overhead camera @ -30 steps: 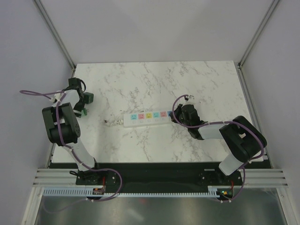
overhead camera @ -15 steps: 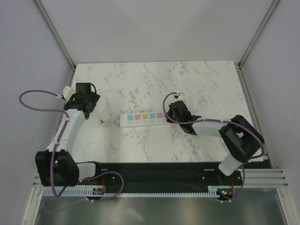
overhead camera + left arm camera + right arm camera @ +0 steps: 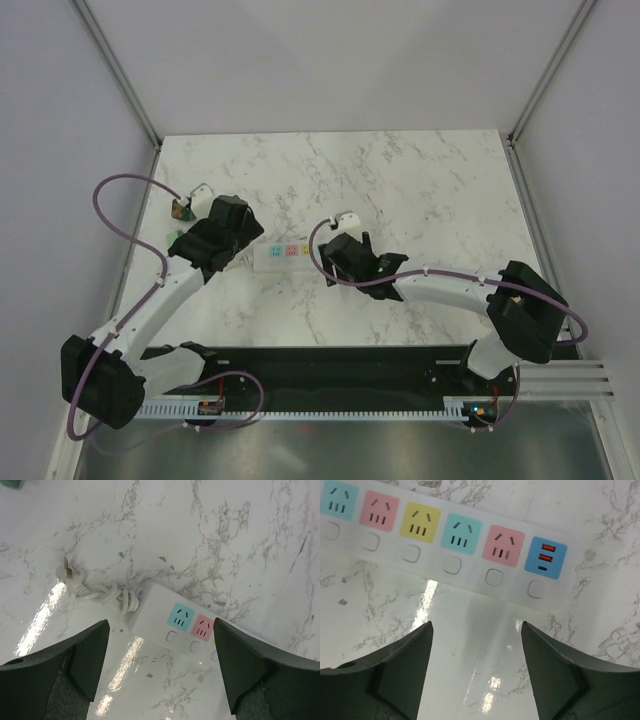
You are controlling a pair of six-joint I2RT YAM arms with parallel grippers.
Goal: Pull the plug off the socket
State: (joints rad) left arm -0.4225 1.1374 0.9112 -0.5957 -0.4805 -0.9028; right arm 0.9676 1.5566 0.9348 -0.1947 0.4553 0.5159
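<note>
Beyond right fingers (image 3: 385, 680), socket (image 3: 470, 577), plug (image 3: 181, 211) well apart

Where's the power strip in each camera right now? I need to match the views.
Top external: power strip centre-left of the picture, right end covered.
Left wrist: power strip at lower middle, only the end with the knotted cord showing.
Right wrist: power strip slanting across the top.
Shared landmark: the pink outlet second from the cord.

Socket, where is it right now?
In the top view, the socket lies mid-table, its cord end beside the left gripper and its other end under the right gripper.
</note>
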